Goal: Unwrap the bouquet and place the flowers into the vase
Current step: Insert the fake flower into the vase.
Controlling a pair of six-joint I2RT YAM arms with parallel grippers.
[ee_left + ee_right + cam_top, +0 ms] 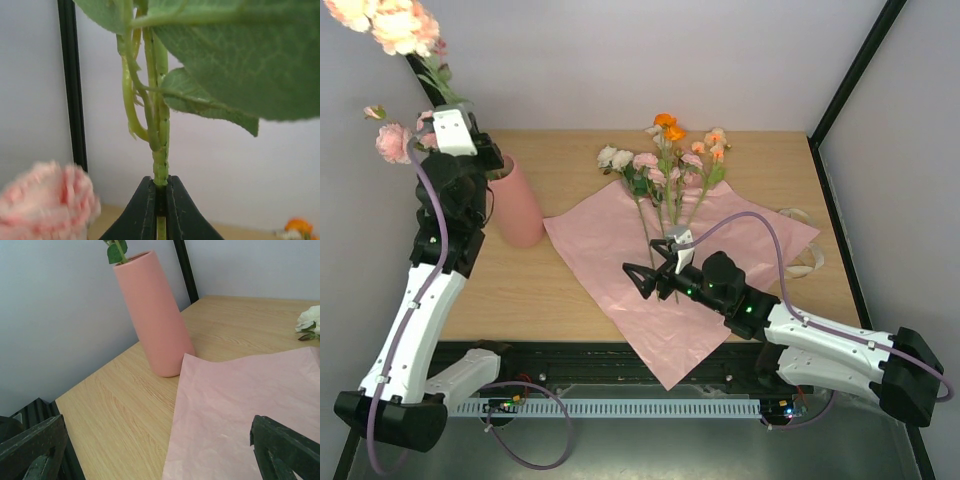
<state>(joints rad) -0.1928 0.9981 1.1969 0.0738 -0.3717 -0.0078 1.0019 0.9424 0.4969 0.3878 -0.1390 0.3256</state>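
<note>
Left wrist view: the left gripper [160, 186] clamps a flower stem [159, 150] beside the vase [518, 205]. Over the pink wrapping sheet [610, 240], the right gripper [655, 262] gapes empty.

Robot lab test cell, not a home or shop. Landmark: wood-grain table [550, 290]. Plain pale wall panels [620, 60] close in behind it and on both sides. A black frame post [860, 65] rises at its far right corner. Two white-and-black robot arms, left arm [415, 310] and right arm [820, 335], are mounted at its near edge. A slotted white cable duct [620, 408] runs along that edge. Purple cables [750, 214] follow the arms. On the table only staged props: vase [517, 205], flowers [665, 165], pink sheet [610, 250].
</note>
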